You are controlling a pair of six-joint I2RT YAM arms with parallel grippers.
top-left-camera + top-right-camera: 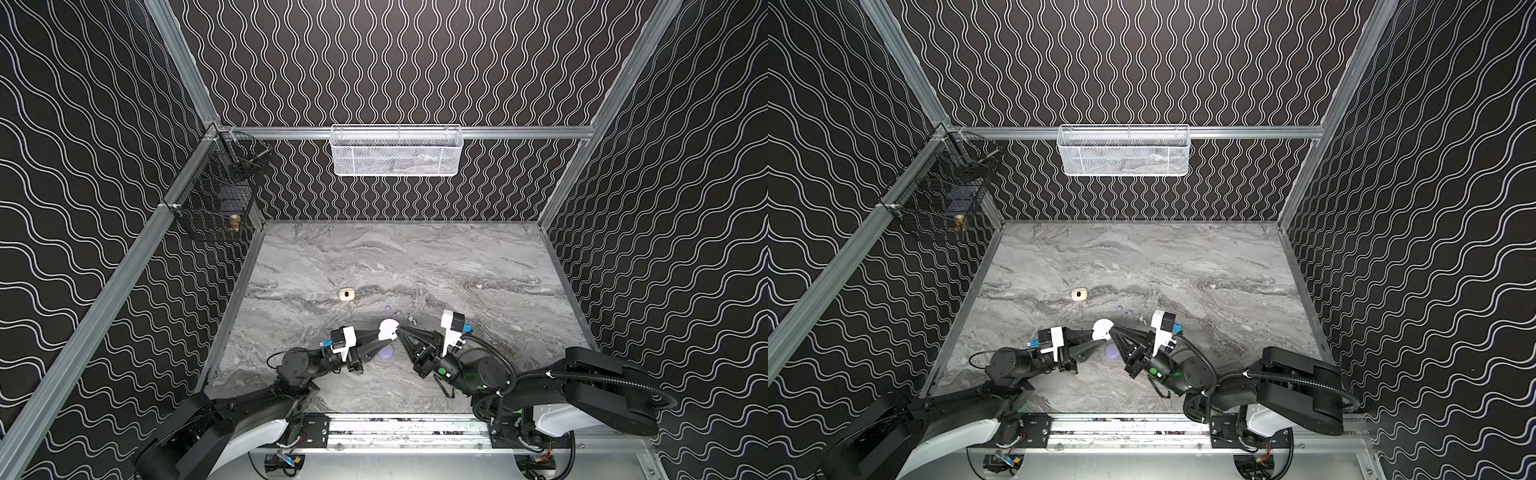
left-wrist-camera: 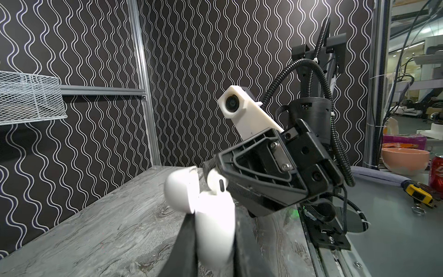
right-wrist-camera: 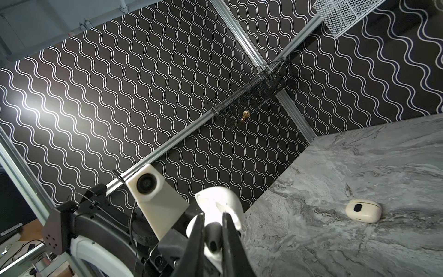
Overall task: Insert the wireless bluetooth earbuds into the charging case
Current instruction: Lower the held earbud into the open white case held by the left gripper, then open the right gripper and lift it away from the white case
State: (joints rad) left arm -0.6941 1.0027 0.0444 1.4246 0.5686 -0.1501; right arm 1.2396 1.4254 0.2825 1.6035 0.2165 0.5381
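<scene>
My left gripper (image 2: 213,242) is shut on a white charging case (image 2: 214,225), held above the table with its lid (image 2: 179,189) hinged open. In both top views the case (image 1: 388,328) (image 1: 1101,329) hangs between the two arms. My right gripper (image 3: 213,227) is shut on a white earbud (image 3: 212,236), which sits at the case's open mouth (image 2: 215,181). The right gripper's tips (image 1: 400,329) meet the case from the right. A small white earbud (image 1: 412,319) lies on the marble just behind, and faint lavender earbuds (image 1: 387,308) lie near it.
A lavender case (image 1: 387,354) rests on the table under the grippers. A cream case (image 1: 346,294) (image 3: 363,211) lies further back to the left. A white mesh basket (image 1: 397,150) hangs on the back rail and a black wire basket (image 1: 216,195) on the left rail.
</scene>
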